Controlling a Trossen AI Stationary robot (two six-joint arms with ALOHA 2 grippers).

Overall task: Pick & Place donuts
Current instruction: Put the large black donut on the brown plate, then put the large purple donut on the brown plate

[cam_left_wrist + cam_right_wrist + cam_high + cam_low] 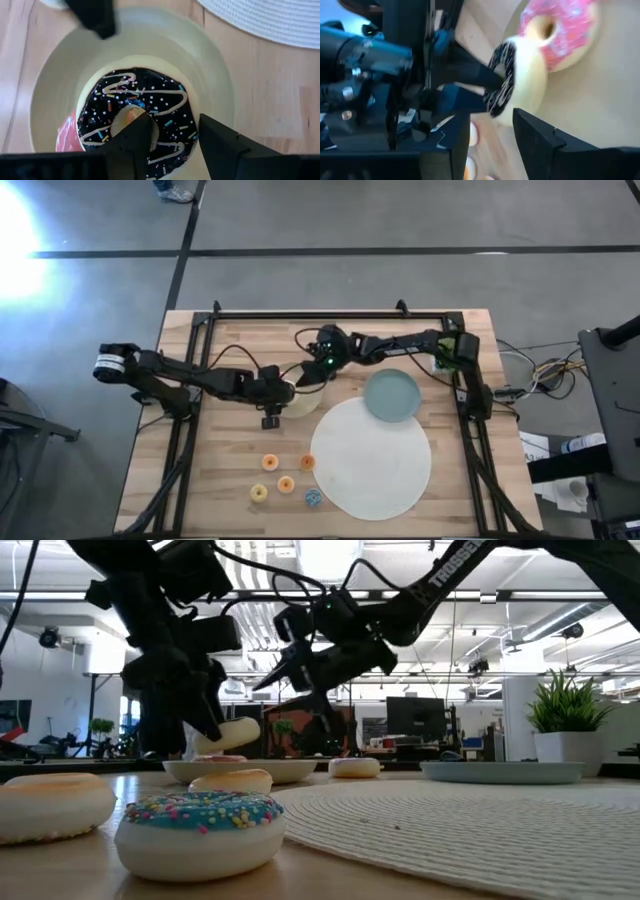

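Observation:
My left gripper [172, 125] hangs over the beige plate [303, 402] and is shut on the brown-white iced donut [135, 115]. The pink donut [560, 30] lies flat in that plate, partly under the brown one. My right gripper [485, 130] is closing over the plate, close to the brown-white donut; one of its fingers [95, 17] shows in the left wrist view. Several mini donuts [285, 478] lie on the wood near the front edge. I do not see the purple-white donut. My left gripper holds the brown-white donut by one side of its ring [172, 132], one finger through the hole [135, 127] and one outside the rim. The fingers come from above, pointing down. The donut is lifted clear of the plate and tilted [226, 734].
The teal plate [390, 396] sits right of the beige one, by the white round mat [372, 460]. A blue-sprinkled mini donut [200, 825] and other minis [50, 802] lie close to the low camera. Black frame rails [330, 313] run along the table's edges.

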